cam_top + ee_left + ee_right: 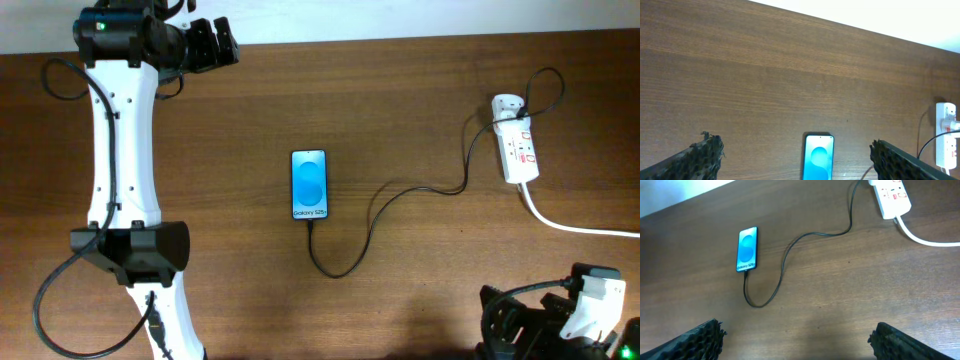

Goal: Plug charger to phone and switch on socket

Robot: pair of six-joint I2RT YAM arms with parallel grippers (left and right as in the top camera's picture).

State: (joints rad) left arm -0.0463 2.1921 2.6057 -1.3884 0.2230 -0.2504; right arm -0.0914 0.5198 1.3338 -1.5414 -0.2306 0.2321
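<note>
The right pincer [797,330] hangs high over the near edge of the desk [420,80], its jaws spread wide and holding nothing. Beyond it the charger [338,273] loops on the wood and reaches the near end of the phone [310,185], which lies flat at mid-desk with its screen lit. Whether the plug tip is fully seated cannot be told.

The cable looks thin, limp and light, so the stiff plug body is probably the place to pinch it. The phone's glass is likely slick, so it may slide unless braced by its edges.

Farther right, the cable runs to the white adapter [507,105] on the socket [520,155]. The socket looks light enough to skid when a switch is pressed. At the far left, the left pincer [222,44] is also fully spread and empty.
</note>
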